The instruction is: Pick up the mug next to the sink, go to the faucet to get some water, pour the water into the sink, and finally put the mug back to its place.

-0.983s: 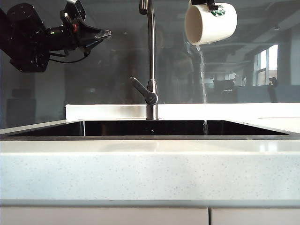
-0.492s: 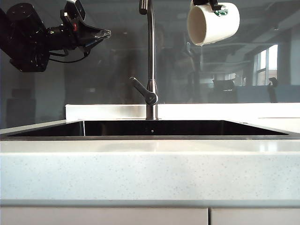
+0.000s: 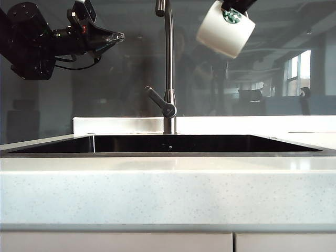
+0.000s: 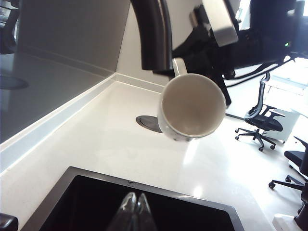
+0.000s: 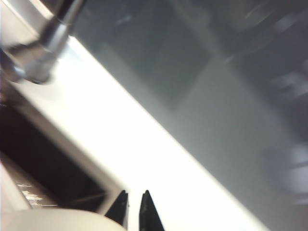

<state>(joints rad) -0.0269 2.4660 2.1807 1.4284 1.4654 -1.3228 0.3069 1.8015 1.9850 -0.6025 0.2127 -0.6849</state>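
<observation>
White mug, green logo, tilted | right tool gripping it | left tool closed, empty

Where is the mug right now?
In the exterior view the mug hangs tilted at the upper right, held by the right gripper, just right of the faucet and high above the sink.

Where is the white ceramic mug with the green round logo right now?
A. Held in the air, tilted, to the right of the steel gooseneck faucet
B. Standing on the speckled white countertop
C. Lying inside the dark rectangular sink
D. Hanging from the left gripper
A. In the exterior view the white ceramic mug with the green round logo hangs tilted from the right gripper, above the dark rectangular sink and right of the steel gooseneck faucet; no water falls from it.
</observation>
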